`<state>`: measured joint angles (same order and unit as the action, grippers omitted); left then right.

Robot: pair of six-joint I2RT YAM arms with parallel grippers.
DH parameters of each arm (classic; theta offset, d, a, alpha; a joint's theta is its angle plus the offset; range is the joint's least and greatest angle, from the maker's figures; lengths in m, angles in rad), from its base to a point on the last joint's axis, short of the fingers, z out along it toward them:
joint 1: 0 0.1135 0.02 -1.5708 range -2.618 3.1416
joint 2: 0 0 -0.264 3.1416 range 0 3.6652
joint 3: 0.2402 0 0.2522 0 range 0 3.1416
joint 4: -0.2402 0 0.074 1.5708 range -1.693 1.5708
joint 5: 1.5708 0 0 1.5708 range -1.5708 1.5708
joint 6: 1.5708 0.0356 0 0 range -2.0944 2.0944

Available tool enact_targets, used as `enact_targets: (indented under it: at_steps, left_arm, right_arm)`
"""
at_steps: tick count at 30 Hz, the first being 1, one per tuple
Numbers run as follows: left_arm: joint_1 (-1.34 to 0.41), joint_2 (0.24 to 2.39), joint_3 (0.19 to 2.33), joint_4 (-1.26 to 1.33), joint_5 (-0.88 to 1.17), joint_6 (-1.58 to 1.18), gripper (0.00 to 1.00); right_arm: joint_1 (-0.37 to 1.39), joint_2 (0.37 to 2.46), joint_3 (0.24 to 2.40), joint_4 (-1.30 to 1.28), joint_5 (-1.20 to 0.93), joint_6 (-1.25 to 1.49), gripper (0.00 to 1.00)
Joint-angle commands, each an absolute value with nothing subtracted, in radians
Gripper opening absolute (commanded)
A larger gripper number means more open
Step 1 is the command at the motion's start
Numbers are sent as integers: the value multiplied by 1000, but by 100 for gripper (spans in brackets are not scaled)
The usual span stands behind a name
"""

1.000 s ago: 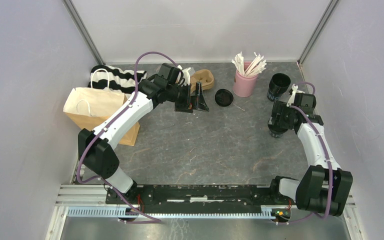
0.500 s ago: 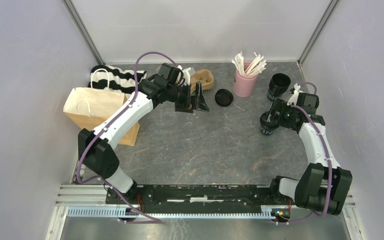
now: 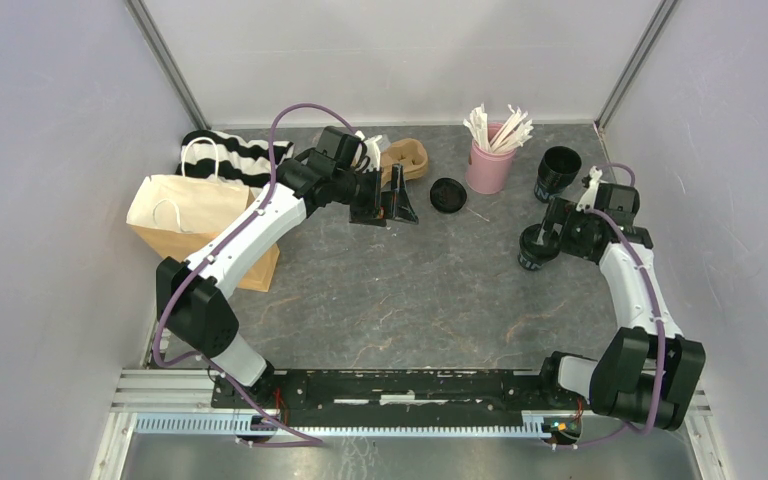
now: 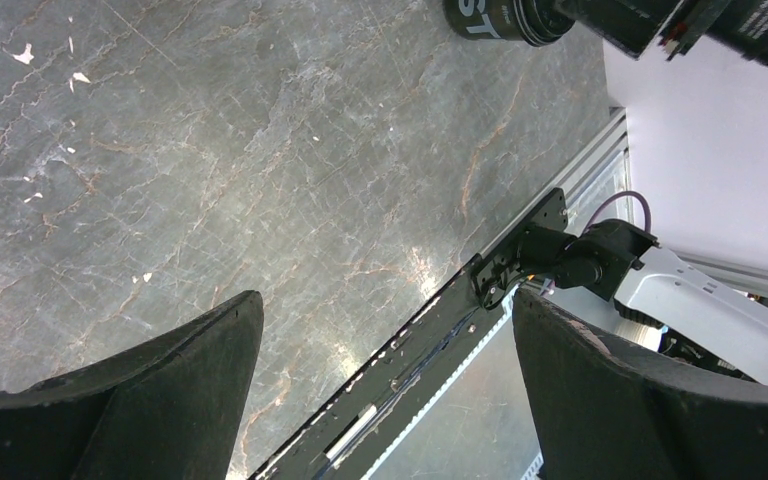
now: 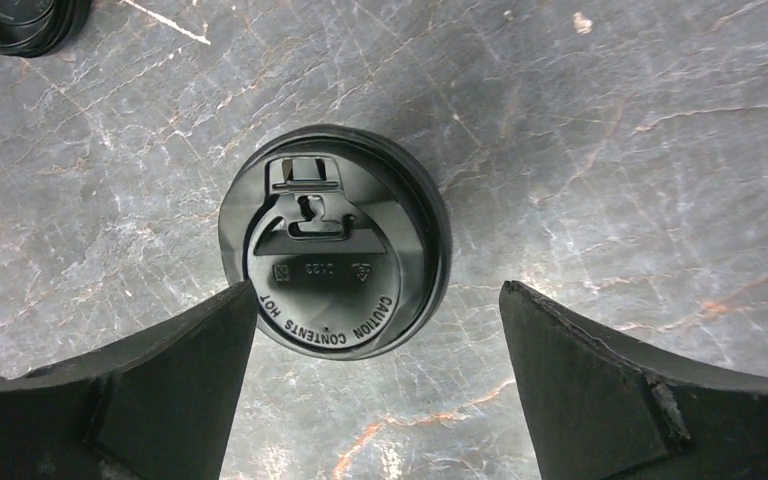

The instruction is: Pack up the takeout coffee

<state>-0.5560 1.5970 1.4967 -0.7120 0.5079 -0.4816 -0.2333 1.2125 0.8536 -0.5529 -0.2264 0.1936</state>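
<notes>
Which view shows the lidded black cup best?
Right wrist: the lidded cup sits close under the open right gripper, lid lettering readable. Top external shows it small; left wrist catches only its side at the top edge.

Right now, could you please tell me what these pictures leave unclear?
- Part of the carrier tray: top view, hidden behind the left arm.
- Lettering on the lidded cup: left wrist view, cut by the top edge.
- Contents of the open cup: top view, too dark and small.
- Most of the loose lid: right wrist view, cut by the corner.
</notes>
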Motion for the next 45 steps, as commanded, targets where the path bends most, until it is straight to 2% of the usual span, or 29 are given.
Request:
enact_targets:
  at_steps: [1, 11, 23, 27, 34, 40, 45]
  left_arm:
    - [-554, 1590, 1556, -733, 513, -406, 100]
    - [-554, 1522, 1576, -764, 450, -312, 100]
    - [-556, 1497, 1587, -795, 377, -226, 100]
    - [-554, 1524, 1607, -824, 313, -186, 100]
    - [-533, 1582, 1654, -870, 268, -171, 100]
    - [-515, 1617, 1661, -865, 291, -179, 100]
    - [-495, 1624, 1654, -862, 308, -187, 100]
  right_arm:
    - [-237, 1211, 975, -611, -148, 159, 98]
    - [-165, 1312, 1203, -670, -79, 119, 97]
    - [-95, 1474, 1470, -694, -37, 115, 88]
    - [-97, 1557, 1517, -601, -52, 108, 81]
    - [-133, 1753, 1612, -514, -149, 156, 57]
    - [-172, 1864, 1711, -508, -211, 157, 52]
    - [-203, 1896, 1712, -469, -297, 180, 47]
